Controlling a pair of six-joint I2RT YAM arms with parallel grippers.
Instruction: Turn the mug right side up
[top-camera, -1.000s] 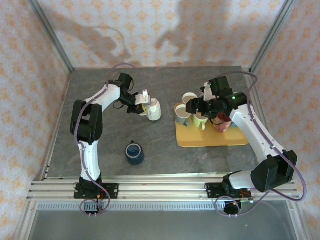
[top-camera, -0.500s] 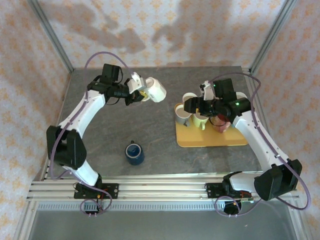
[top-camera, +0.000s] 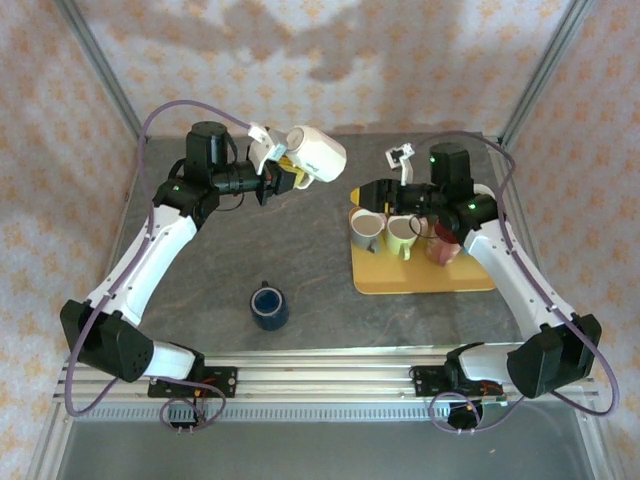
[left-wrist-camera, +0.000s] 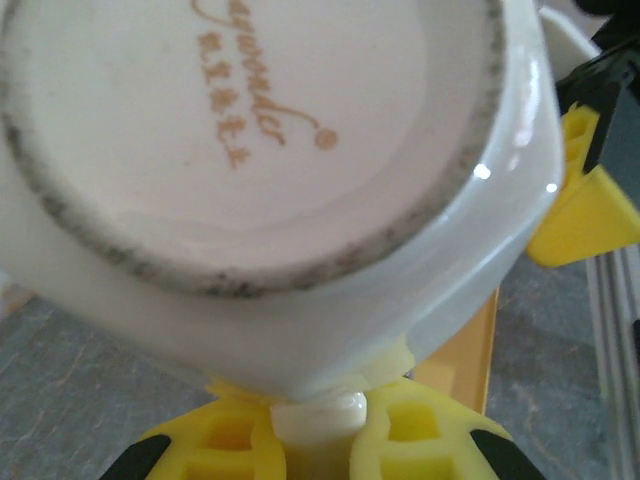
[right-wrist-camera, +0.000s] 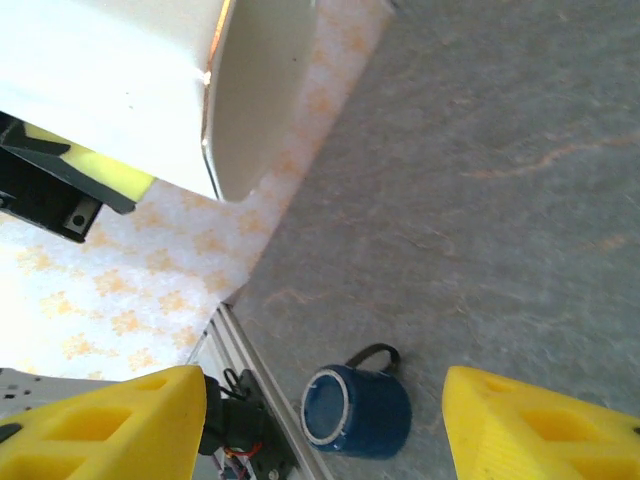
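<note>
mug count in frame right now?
7: white mug in the left gripper, lifted; blue mug on the table; grey mug, green mug and red mug on the yellow tray; two more white mugs, partly hidden, behind them. The right arm may hide more.

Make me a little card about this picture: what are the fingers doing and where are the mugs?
White mug: in the air, tipped on its side
Left fingers: shut on the white mug's handle
Yellow tray: on the table, right side, mugs on it
Right fingers: open, empty, by the tray's far edge
Blue mug: upright on the table, alone
</note>
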